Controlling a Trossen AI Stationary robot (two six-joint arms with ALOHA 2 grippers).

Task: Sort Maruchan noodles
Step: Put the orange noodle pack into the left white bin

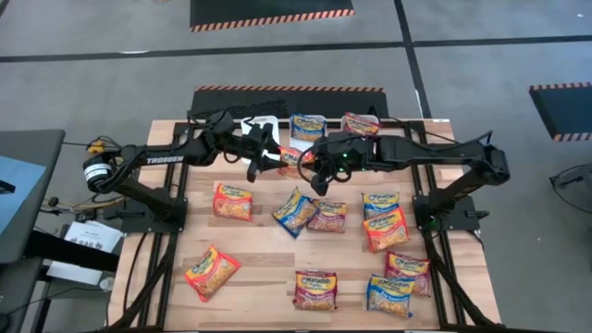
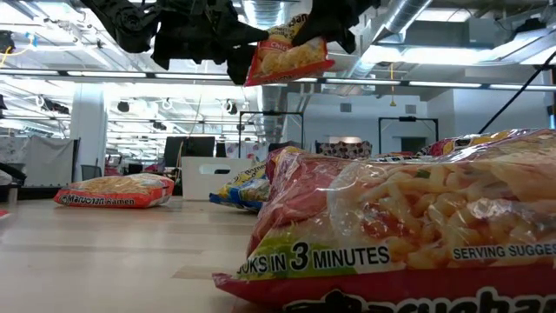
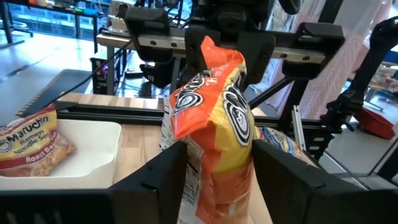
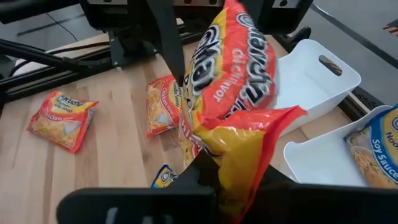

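Note:
One orange Maruchan packet (image 1: 290,159) hangs in the air between both grippers, over the table's far middle; the low view shows it well above the tabletop (image 2: 287,50). My left gripper (image 1: 268,157) reaches in from the left and my right gripper (image 1: 317,169) from the right, the right shut on one end, the left still closing on the other. Three white tubs stand along the far edge: one shows no packet (image 1: 262,125), one holds a blue packet (image 1: 307,126), one a dark red packet (image 1: 361,123). Several more packets lie flat on the table. My left gripper is closing on the orange packet's near end (image 3: 217,177) with its two fingers (image 3: 283,177), coming in level from the table's left. The packet stands on edge in the hold, lifted clear. My right gripper pinches the opposite end, at the crimped seam (image 4: 249,146), coming in tilted down from the table's right. Its own fingers hide the exact place of contact. The packet stretches away toward the left gripper's finger (image 4: 166,37), clear of the table.
Loose packets lie on the wood: orange (image 1: 231,202), blue (image 1: 294,211), dark red (image 1: 326,215), a cluster by the right arm's base (image 1: 385,229), and more along the near edge (image 1: 315,289) (image 1: 211,271). One packet fills the low view's foreground (image 2: 408,235).

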